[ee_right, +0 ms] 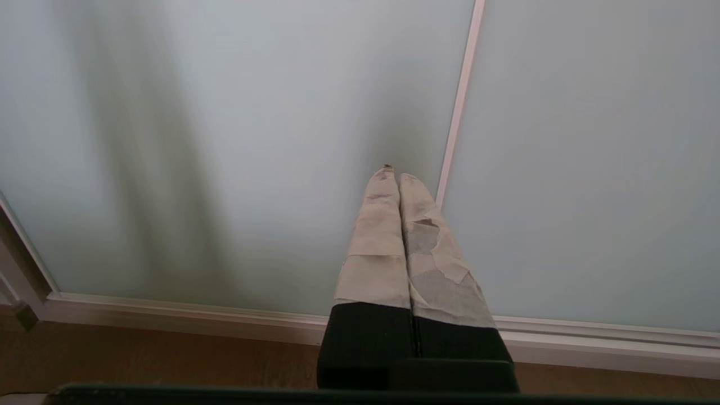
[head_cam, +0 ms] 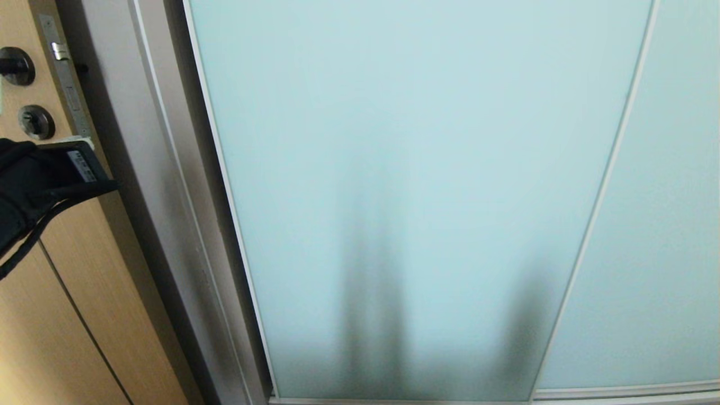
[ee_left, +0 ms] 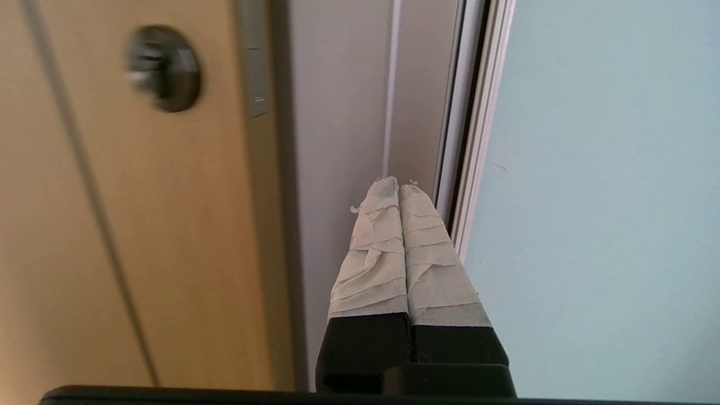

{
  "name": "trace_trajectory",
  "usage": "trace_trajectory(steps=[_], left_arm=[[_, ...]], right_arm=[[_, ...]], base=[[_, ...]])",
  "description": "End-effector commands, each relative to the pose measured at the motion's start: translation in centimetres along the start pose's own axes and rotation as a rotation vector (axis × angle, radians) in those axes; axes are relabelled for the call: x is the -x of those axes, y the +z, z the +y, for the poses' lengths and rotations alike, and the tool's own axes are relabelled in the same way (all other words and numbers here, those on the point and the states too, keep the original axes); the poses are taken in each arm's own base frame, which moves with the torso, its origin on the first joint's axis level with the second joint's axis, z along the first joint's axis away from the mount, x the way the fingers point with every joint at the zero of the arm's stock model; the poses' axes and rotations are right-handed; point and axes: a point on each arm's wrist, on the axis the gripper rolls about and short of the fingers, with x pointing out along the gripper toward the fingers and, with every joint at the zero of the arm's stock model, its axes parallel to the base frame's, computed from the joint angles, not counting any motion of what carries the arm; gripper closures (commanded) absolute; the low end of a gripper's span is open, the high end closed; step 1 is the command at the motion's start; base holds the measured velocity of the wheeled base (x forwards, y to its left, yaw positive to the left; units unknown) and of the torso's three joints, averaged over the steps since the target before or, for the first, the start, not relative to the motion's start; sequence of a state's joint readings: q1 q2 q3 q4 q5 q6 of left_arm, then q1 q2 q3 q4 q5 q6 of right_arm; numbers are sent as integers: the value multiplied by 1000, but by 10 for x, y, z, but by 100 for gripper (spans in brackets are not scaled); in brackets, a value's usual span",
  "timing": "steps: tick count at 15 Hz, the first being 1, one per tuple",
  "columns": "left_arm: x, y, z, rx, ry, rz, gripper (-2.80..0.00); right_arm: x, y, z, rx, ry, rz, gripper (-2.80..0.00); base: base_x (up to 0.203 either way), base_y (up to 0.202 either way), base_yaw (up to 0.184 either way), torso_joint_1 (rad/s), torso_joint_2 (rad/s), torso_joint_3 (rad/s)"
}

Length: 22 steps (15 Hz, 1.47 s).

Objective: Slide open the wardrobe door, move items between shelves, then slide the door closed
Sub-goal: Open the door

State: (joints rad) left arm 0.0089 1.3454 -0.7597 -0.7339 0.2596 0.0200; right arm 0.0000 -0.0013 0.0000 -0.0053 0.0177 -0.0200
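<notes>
The sliding wardrobe door is standing fully closed before me, so nothing of the task is done yet. I am holding my left gripper closed and empty, just beside the door's silver frame edge, near the tan wooden door. My right gripper is also closed, empty, pointing low at the glass. Opening, moving the items and closing are all still waiting.

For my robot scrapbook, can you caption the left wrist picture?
Left gripper, shut, points at the grey frame beside the closed frosted aqua glass sliding wardrobe door.
</notes>
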Motion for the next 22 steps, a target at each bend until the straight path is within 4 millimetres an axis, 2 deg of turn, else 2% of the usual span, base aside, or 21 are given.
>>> trace_trajectory(steps=[1, 5, 10, 13, 22], left_arm=[[-38, -24, -11, -16, 0, 61, 0], [-65, -34, -19, -19, -5, 72, 0], [-85, -39, -28, -21, -43, 76, 0], [-102, -51, -32, -24, -37, 94, 0], [-136, -67, -41, -24, -32, 98, 0]], right_arm=[[0, 0, 0, 3, 1, 0, 0], [0, 0, 0, 0, 1, 0, 0], [0, 0, 0, 0, 1, 0, 0], [0, 0, 0, 3, 1, -1, 0], [0, 0, 0, 0, 1, -1, 0]], base=[[0, 0, 0, 0, 0, 0], [0, 0, 0, 0, 0, 0], [0, 0, 0, 0, 0, 0], [0, 0, 0, 0, 0, 0], [0, 0, 0, 0, 0, 0]])
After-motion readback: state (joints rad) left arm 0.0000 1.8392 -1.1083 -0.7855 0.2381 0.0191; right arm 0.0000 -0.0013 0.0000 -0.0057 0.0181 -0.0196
